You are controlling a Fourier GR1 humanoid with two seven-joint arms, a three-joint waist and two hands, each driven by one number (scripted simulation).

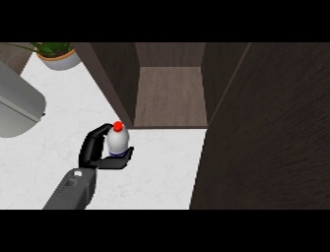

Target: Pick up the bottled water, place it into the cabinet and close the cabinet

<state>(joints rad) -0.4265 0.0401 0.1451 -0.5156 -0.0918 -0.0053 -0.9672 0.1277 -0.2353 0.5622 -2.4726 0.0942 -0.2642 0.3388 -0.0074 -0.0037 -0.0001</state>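
The left hand (92, 147) is curled round a small pale plastic water bottle with a red cap (118, 141) at centre left of the frame, fingers along its left side, thumb beneath. The bottle stands upright, just below the open dark wooden cabinet (171, 93).

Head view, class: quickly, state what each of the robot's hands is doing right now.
Left hand: closed, curled round the bottled water.
Right hand: not in view, so its state cannot be told.
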